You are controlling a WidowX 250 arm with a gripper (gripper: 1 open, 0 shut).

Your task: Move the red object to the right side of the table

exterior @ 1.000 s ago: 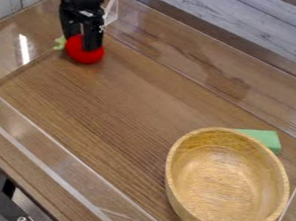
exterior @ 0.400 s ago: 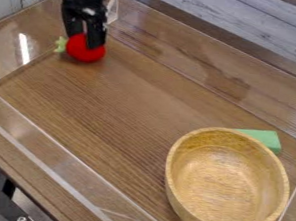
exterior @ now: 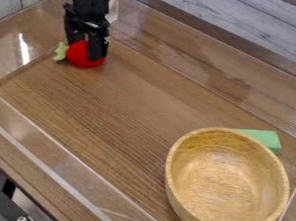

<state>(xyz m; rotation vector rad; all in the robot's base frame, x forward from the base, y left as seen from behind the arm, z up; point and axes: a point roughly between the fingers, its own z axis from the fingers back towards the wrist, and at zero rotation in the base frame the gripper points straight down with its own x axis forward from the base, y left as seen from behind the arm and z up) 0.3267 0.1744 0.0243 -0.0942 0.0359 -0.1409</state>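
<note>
The red object (exterior: 84, 58), a small round toy fruit with a green leaf on its left, lies at the far left of the dark wood-grain table (exterior: 138, 101). My black gripper (exterior: 83, 45) points straight down over it, open, with a finger on either side of the fruit's upper half. The fingers hide the top of the fruit. I cannot tell whether the fingers touch it.
A large light wooden bowl (exterior: 227, 183) stands at the near right, with a flat green piece (exterior: 261, 140) just behind it. Clear acrylic walls (exterior: 51, 162) edge the tabletop on the near, left and far sides.
The gripper has come down around the red object and shifted slightly right. The fruit has shifted slightly toward the near side; the bowl and green piece have stayed where they were.
</note>
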